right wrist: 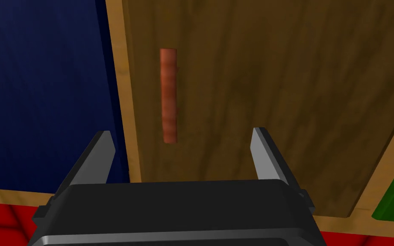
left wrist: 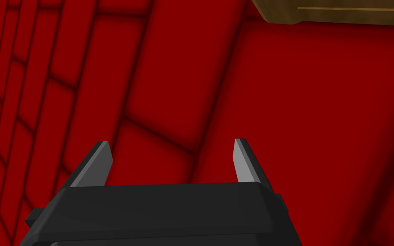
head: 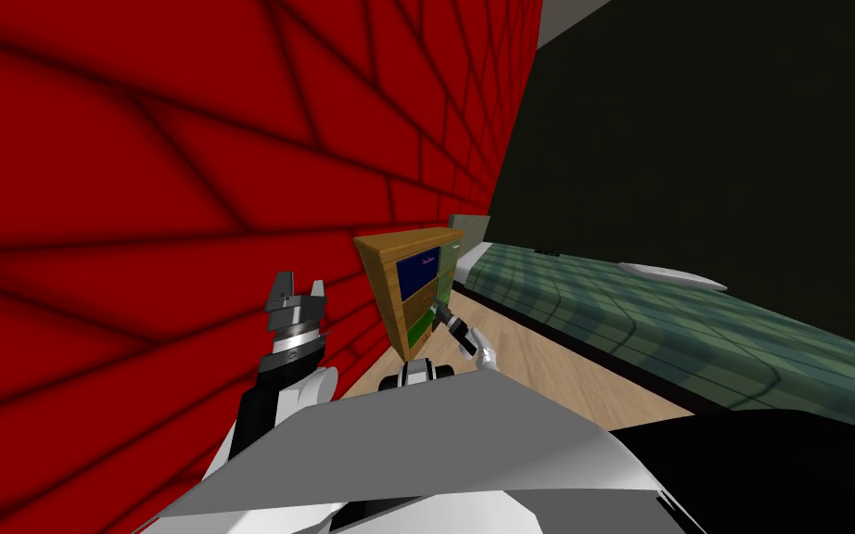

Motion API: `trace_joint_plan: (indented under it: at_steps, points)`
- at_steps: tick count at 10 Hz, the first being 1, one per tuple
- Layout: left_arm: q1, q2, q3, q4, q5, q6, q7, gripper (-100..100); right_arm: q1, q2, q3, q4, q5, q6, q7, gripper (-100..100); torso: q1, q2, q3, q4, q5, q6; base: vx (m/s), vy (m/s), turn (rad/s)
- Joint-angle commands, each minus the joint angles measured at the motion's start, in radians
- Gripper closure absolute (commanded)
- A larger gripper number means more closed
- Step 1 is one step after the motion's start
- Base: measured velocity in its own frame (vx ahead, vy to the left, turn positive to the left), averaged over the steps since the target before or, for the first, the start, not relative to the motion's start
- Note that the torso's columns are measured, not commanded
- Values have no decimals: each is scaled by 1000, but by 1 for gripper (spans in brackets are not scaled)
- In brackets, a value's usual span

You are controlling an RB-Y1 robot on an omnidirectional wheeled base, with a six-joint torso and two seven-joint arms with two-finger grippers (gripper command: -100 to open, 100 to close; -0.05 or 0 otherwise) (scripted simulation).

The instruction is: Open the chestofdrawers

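While the right gripper (right wrist: 182, 133) stood spread wide and empty before the chest of drawers (head: 389, 297), the reddish bar handle (right wrist: 168, 96) lay just ahead of it on the brown drawer front (right wrist: 277, 85). The handle was apart from both fingers and nearer the one on the blue drawer front's (right wrist: 42, 85) side. To do this well, the hand wanted a slight shift toward that side so the bar sat midway, then a straight advance until the blades flanked it, a firm close, and a pull square to the front; a skewed pull would likely jam the drawer. The left gripper (head: 299, 287), likewise spread and holding nothing, was raised toward the red brick wall (left wrist: 192, 85)
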Motion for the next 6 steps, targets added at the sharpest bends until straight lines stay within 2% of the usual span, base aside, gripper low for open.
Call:
trace_joint_plan:
  at_steps: [1,4,5,6]
  points:
    - [0,0,0,0,0,0,0,0,-7,51,-4,2,-1,8,-3,-100,-2,1,1,0,-1,0,1,28,-3]
    - [0,0,0,0,0,0,0,0,-9,109,-5,1,-1,13,-5,-100,1,-1,0,0,0,0,0,9,-4]
    - [0,0,0,0,0,0,0,0,-12,98,-8,8,-3,8,-2,-100,1,-1,-1,0,0,0,0,0,0]
    - [0,0,0,0,0,0,0,0,-37,91,-4,2,2,37,-26,-100,1,-1,-1,0,0,0,30,38,37]
